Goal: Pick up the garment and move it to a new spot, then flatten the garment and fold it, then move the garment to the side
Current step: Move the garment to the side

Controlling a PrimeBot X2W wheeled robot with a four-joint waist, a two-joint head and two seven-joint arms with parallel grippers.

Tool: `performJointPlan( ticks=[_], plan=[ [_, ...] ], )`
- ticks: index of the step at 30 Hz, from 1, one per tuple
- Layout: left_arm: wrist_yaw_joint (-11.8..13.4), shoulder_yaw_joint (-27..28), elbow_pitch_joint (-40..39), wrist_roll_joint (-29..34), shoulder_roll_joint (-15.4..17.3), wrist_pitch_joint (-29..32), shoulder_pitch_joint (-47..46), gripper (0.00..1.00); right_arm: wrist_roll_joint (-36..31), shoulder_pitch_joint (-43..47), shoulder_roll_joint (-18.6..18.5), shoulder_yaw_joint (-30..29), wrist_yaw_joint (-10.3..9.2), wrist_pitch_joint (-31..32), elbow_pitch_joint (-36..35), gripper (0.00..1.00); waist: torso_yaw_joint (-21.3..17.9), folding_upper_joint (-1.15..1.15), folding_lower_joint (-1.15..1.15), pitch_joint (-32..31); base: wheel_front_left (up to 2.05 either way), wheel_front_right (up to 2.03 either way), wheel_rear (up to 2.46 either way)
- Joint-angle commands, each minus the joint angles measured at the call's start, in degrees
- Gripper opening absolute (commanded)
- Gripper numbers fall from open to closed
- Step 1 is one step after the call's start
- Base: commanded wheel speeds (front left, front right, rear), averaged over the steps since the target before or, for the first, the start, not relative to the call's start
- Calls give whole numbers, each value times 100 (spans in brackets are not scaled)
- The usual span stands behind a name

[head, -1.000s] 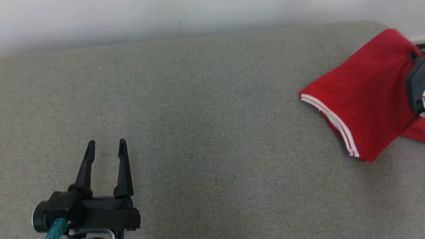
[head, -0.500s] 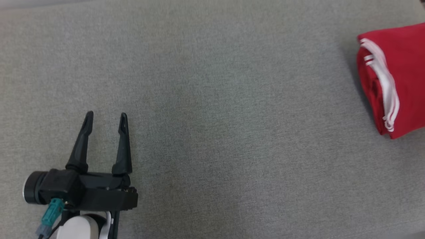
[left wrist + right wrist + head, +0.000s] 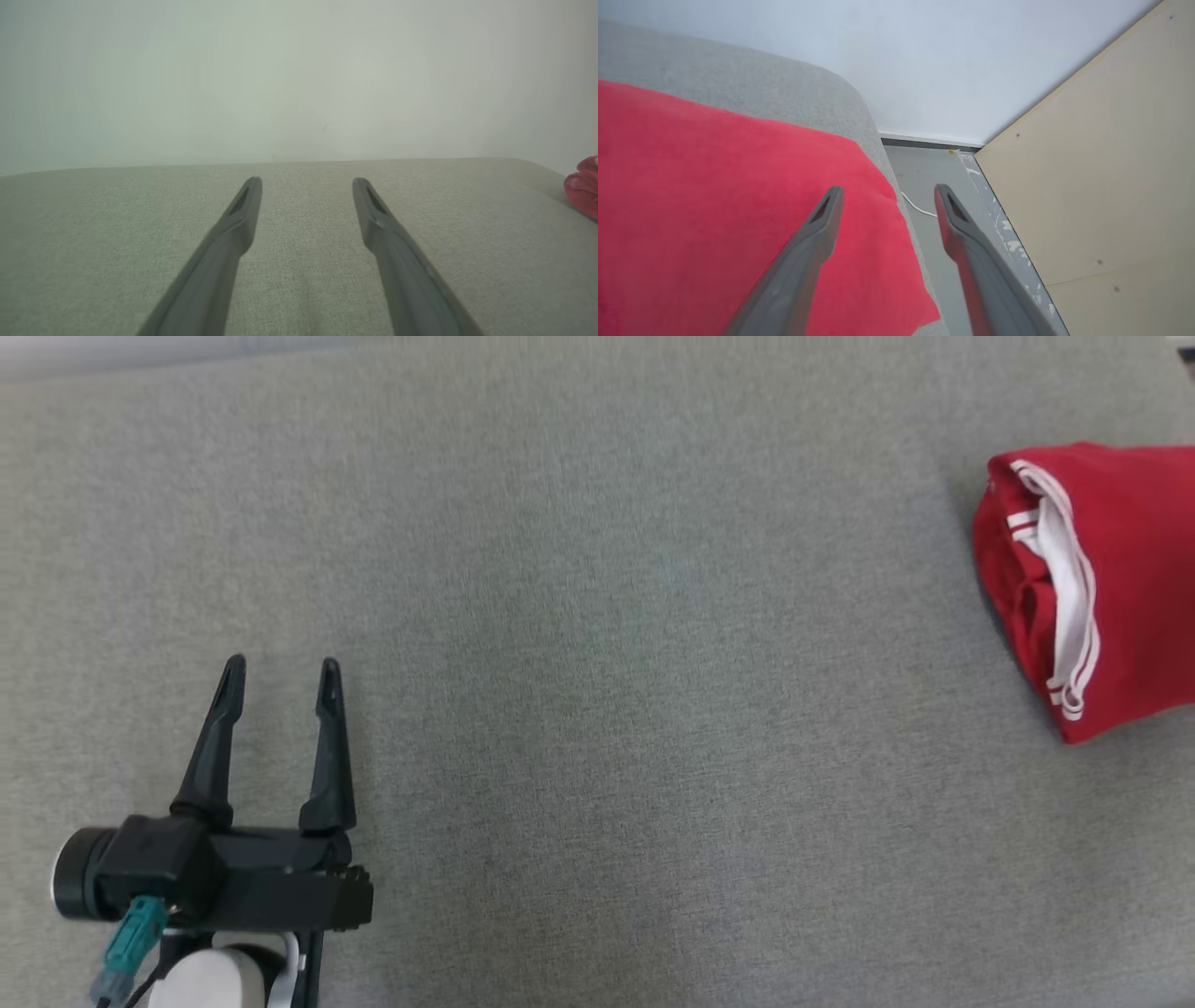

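Left claw (image 3: 281,665), lower left of the head view: fingers spread, nothing between them, poised over the bare table (image 3: 607,616), as it was a second ago. Right claw (image 3: 888,188), right wrist view: fingers parted and released above the red garment (image 3: 714,210); whether they touch the cloth cannot be told. A second ago this claw held the garment at the head view's right edge. The garment (image 3: 1120,579) now lies as a folded bundle with its white-striped hems facing left, at the table's far right, well apart from the left claw; the camera has shifted meanwhile. The table is covered in grey fabric with a rounded corner. Beyond it are a pale wall (image 3: 948,56), grey floor (image 3: 924,177), a white cable (image 3: 917,207) and a beige panel (image 3: 1101,163).
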Motion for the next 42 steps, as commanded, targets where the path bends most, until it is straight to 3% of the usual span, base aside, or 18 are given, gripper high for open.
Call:
performJointPlan(
  ticks=[1,5,13,23,33,42],
  plan=[
    [40,58,33,-23,4,1,153,100,124,191,230,-49,-19,-292,-152,100,-4,0,0,-352,0,0,0],
    [118,177,102,-133,0,0,370,100,371,624,738,2,-19,-912,-609,100,9,0,0,-730,0,0,0],
    [309,231,318,-246,0,0,928,100,1396,2027,1508,937,-19,-1899,-1674,100,130,0,0,-1503,0,0,0],
    [492,329,624,-273,0,0,1441,100,1838,3176,1877,1834,-19,-2072,-2446,100,331,0,0,-2151,0,0,0],
    [446,462,836,-210,-1,0,1786,100,1849,3765,2271,1971,-19,-2076,-2531,100,561,0,0,-2477,0,0,0],
    [474,432,881,-238,0,0,1954,100,1776,3991,2454,1850,-19,-2077,-2499,100,501,0,0,-2561,0,0,0]
  ],
)
